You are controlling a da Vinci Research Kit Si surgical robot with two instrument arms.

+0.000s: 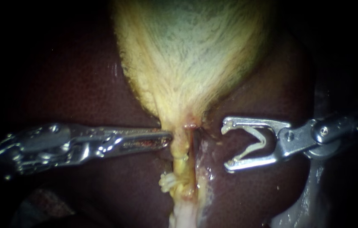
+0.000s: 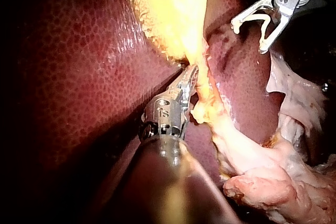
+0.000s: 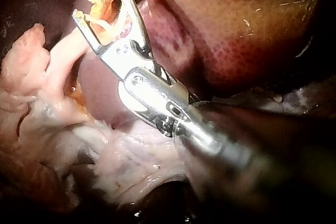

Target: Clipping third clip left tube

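Endoscope view, right instrument (image 1: pixel 227 145), hand holding clip (image 1: pixel 252 147) (spread wide), bare liver (image 1: pixel 238 194) gap before tube (image 1: pixel 181 145) edge

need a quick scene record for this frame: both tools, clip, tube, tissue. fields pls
left tool: tip against the tube, just below the gallbladder
right tool: jaws spread wide, holding an open clip, beside the tube, not touching it
clip: not yet around the tube
tissue: pale gallbladder narrowing into the tube, dark liver on both sides
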